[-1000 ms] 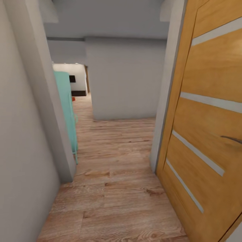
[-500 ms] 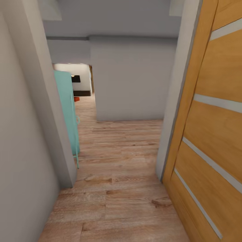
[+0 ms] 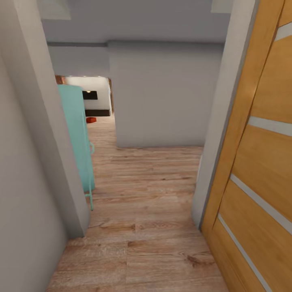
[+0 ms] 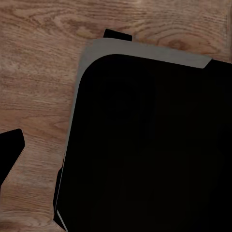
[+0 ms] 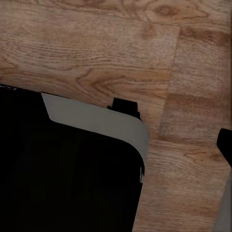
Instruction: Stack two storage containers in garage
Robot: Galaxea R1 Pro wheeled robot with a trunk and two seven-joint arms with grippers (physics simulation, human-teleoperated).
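wall (image 3: 28, 162) left | door (image 3: 259, 162) right | cabinet (image 3: 77, 134) behind wall's corner | container (image 3: 91, 120) far beyond, on plank floor (image 3: 142, 211)

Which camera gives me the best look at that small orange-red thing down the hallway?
The head view. The small orange-red object sits on the wood plank floor far down the passage, beyond the teal cabinet; too small to tell whether it's a container. Both wrist views look down at floor planks and the robot's dark base.
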